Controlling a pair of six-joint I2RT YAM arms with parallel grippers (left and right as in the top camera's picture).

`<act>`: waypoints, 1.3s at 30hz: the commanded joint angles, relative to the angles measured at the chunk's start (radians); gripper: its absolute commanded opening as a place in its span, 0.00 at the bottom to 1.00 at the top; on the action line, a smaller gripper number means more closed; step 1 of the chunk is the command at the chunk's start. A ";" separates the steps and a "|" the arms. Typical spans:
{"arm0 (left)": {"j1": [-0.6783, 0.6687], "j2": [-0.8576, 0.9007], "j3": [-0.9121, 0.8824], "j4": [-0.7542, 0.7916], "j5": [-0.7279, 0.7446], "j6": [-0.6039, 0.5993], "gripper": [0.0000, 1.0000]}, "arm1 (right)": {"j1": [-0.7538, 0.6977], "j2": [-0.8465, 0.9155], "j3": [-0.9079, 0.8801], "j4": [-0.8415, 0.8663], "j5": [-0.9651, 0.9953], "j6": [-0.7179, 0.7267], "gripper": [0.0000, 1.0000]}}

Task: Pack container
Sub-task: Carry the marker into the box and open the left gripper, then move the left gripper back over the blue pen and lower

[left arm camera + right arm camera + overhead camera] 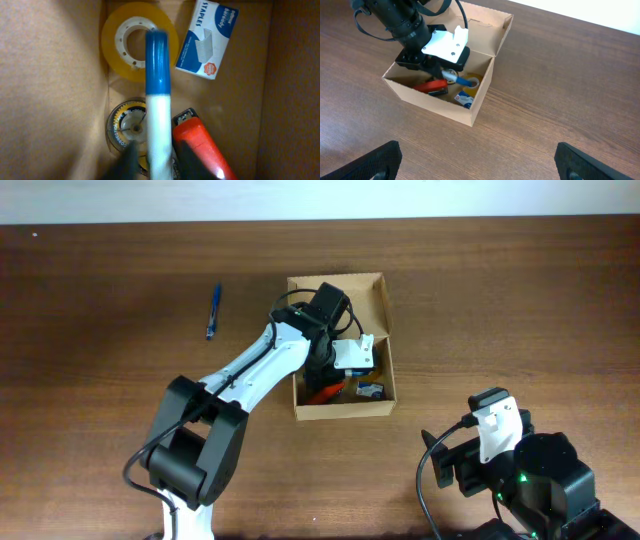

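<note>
From above, the container point(345, 412) sits a little beyond the middle of the table point(100, 380), nearer its far edge, its flap lid thrown back so the mouth is free. The left gripper point(332, 383) reaches down inside it; a blue pen point(213, 311) lies on the table well to the container's left, not yet packed. Through the left wrist, the jaws stand slightly apart either side of a white marker point(157, 100) with a blue cap; whether they pinch it or merely flank it I cannot tell. It hangs over a yellow tape roll point(139, 47), a staples box point(207, 37), a red stapler point(200, 145) and a dark reel point(125, 130), turned lengthwise, I judge, to fit between the walls. Through the right wrist, the right gripper point(480, 162) waits toward the table's near edge, fingers spread wide and empty, clear of the working arm.
</note>
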 commanded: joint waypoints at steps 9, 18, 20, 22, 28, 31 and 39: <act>0.002 -0.074 0.073 -0.018 0.025 -0.138 0.39 | 0.008 -0.007 0.001 0.003 0.005 0.003 0.99; 0.053 -0.343 0.125 0.005 -0.112 -0.246 0.39 | 0.008 -0.007 0.001 0.003 0.005 0.003 0.99; 0.093 -0.387 0.125 0.006 -0.129 -0.283 0.39 | 0.008 -0.007 0.001 0.003 0.005 0.003 0.99; 0.148 -0.417 0.125 0.006 -0.145 -0.333 0.39 | 0.008 -0.007 0.001 0.003 0.005 0.003 0.99; 0.371 -0.411 0.117 0.006 -0.127 -0.507 0.39 | 0.008 -0.007 0.001 0.003 0.005 0.003 0.99; 0.459 -0.376 0.116 0.006 -0.114 -0.577 0.39 | 0.008 -0.007 0.001 0.003 0.005 0.003 0.99; 0.562 -0.158 0.116 0.009 -0.102 -0.645 0.37 | 0.008 -0.007 0.001 0.003 0.005 0.003 1.00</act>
